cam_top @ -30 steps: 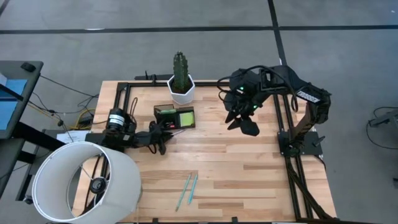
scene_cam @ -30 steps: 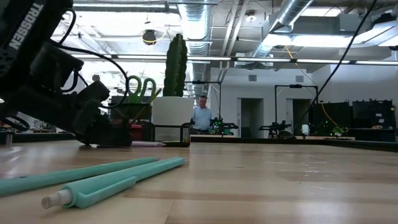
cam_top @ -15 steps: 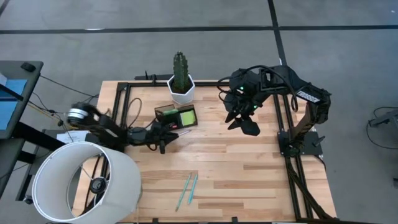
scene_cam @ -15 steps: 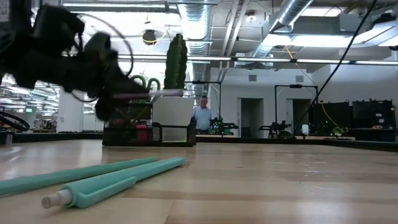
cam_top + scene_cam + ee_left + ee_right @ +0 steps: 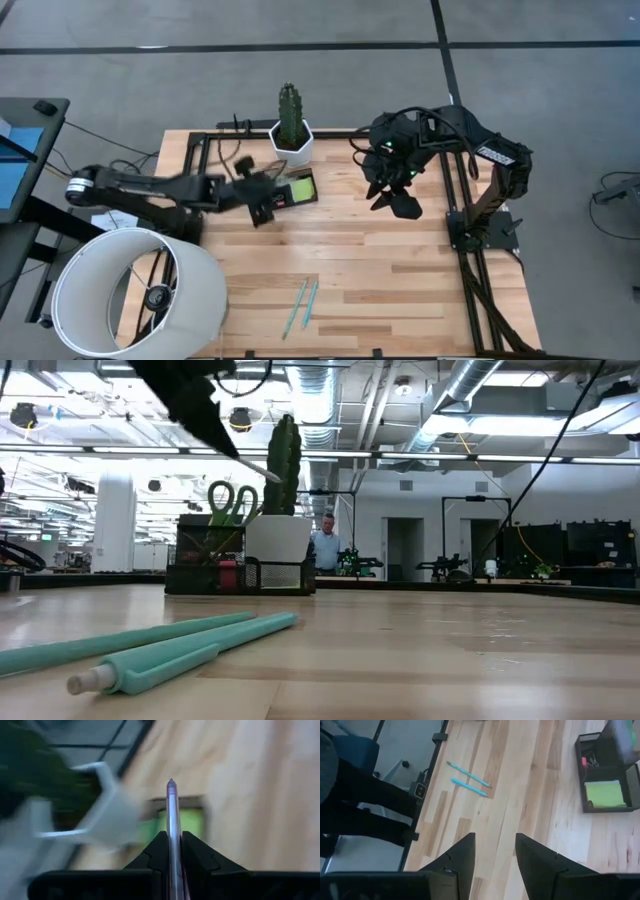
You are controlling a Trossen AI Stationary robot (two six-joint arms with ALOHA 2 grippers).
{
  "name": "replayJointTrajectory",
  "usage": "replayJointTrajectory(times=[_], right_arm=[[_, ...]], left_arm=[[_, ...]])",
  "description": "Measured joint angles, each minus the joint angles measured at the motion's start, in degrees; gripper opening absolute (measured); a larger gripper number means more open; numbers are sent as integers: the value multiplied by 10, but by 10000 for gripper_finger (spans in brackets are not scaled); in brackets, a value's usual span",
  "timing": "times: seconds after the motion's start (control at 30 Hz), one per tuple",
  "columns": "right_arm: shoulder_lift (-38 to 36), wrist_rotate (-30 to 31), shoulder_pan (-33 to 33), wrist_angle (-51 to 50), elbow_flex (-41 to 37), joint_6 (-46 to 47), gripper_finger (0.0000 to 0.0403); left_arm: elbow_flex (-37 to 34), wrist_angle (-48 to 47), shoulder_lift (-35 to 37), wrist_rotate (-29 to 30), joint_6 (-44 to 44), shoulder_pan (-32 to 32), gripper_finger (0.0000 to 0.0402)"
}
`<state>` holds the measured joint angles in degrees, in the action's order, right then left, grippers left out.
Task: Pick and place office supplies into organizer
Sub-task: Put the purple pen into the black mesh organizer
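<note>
The black organizer stands in front of the cactus pot, holding a lime-green sticky pad and green-handled scissors. My left gripper hovers high over the organizer's near left part, shut on a slim purplish-grey pen. The pen's tip slants down toward the organizer. Two teal pens lie side by side on the table near its front edge. My right gripper hangs open above the table's right part, with nothing between its fingers. My left gripper pinches the pen's shaft between its two fingers. The pen lies along the fingers and sticks out forward past their ends. The fingers slant downward toward the right. The pen is lifted clear of the table and the organizer.
A white hexagonal pot with a cactus stands just behind the organizer. A large white lampshade fills the near left corner. Black frame rails run along the table's far and right edges. Bare wood lies between the organizer and the teal pens.
My left gripper has risen steeply from the table beside the organizer's near left corner, carrying the pen with it. The pen has gone from table height, through level, to slanting tip-down high above the organizer. The gripper has stayed shut and has rolled.
</note>
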<state>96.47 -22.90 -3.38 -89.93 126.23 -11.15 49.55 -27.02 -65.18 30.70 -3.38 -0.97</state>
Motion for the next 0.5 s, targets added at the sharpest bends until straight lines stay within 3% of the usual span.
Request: replayJointTrajectory(times=[0.1, 0.23, 0.33, 0.5], right_arm=[[0, 0, 0, -1, 0, 0, 133], [0, 0, 0, -1, 0, 0, 133], [0, 0, 0, -1, 0, 0, 134], [0, 0, 0, -1, 0, 0, 133]], left_arm=[[93, -140, -6, 28, 35, 33, 23], [173, -270, -8, 22, 35, 82, 23], [203, -347, -9, -18, 44, 115, 23], [195, -387, -26, -117, 70, 153, 23]])
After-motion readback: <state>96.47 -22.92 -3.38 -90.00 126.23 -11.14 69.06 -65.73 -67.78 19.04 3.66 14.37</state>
